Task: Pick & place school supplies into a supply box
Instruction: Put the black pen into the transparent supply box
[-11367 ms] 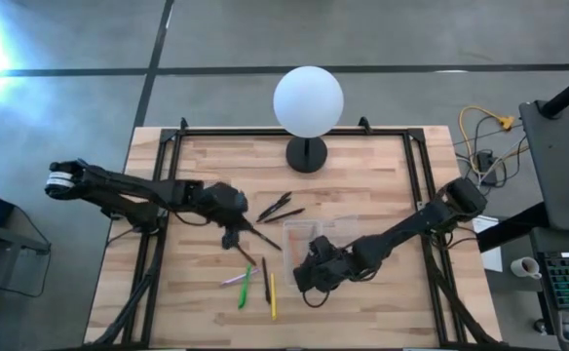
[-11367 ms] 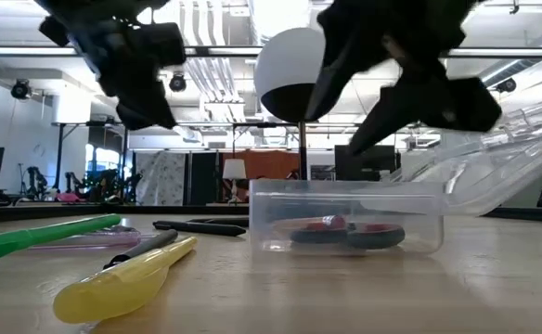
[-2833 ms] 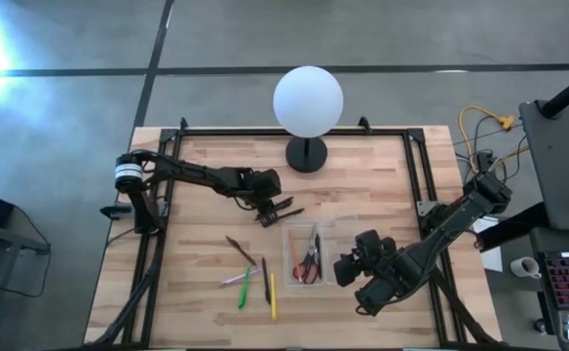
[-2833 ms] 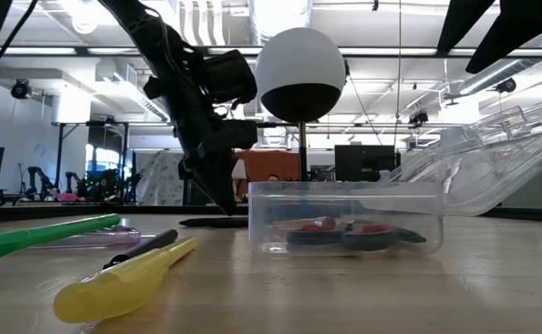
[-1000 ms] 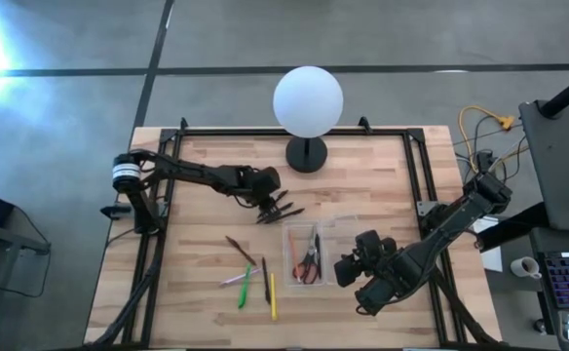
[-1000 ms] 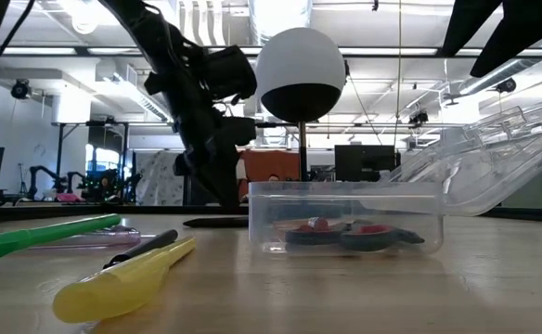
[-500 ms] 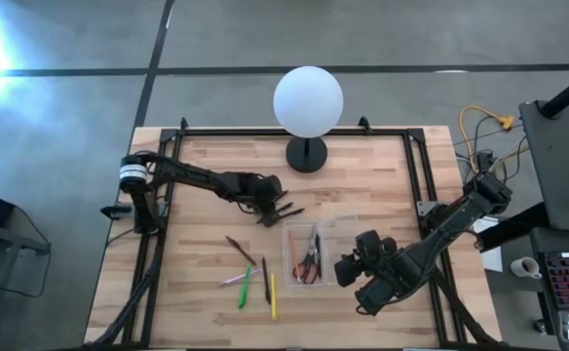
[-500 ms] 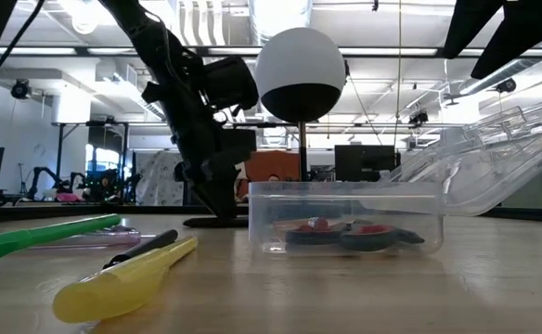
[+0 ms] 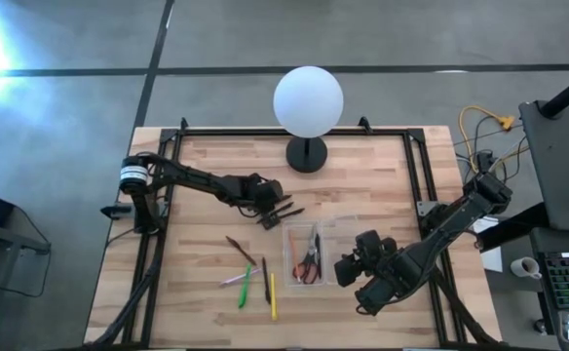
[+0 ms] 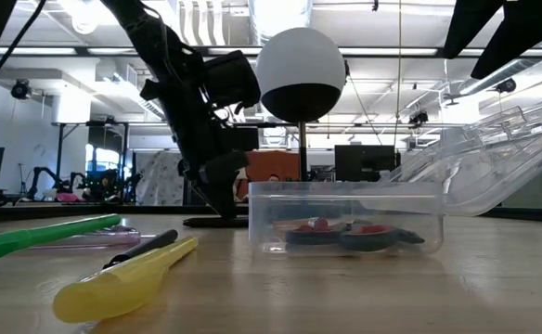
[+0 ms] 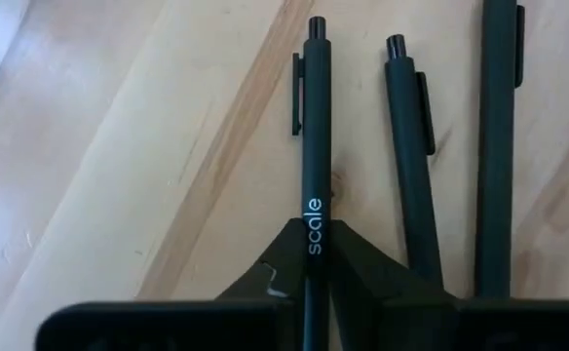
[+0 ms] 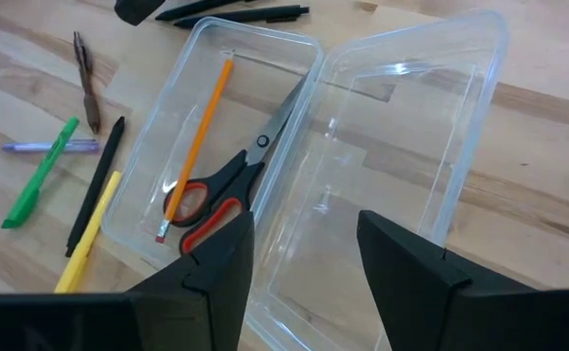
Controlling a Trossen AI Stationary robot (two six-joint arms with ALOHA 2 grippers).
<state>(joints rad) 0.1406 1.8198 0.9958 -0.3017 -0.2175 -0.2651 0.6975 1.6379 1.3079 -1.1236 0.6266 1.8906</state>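
Observation:
Three dark pens [image 11: 411,175] lie side by side on the wood, just beyond the box's far-left corner [image 9: 283,210]. My left gripper [image 11: 314,261] reaches them from the table's left [image 9: 268,205] and is shut on one. The clear supply box [image 9: 304,255] stands open with its lid [image 12: 401,146] laid toward the right; red-handled scissors [image 12: 221,190] and an orange pencil [image 12: 199,132] lie in it. My right gripper [image 12: 299,263] hangs open above the box's near-right side [image 9: 351,270], touching nothing. Brown [image 9: 238,249], green [image 9: 245,289], black [image 9: 264,278], yellow [image 9: 272,295] and pale [image 9: 232,280] pens lie left of the box. My left gripper pinches the outermost dark pen by its barrel [image 11: 314,219], at the printed word, away from the clip end. One finger [image 11: 277,265] stands on each side of it. They slant down from the table's left, in line with the pen. The pen lies flat on the table [image 10: 211,222].
A white globe lamp [image 9: 308,101] on a black stand [image 9: 307,154] is at the table's far middle, close behind the dark pens. Black rails [image 9: 416,180] run along the table's sides. Bare wood lies near the front edge [image 9: 343,327].
My left gripper has come down onto the dark pens and shifted toward the table's right. The pens and the box have stayed in place; my right arm has risen and shifted toward the table's right.

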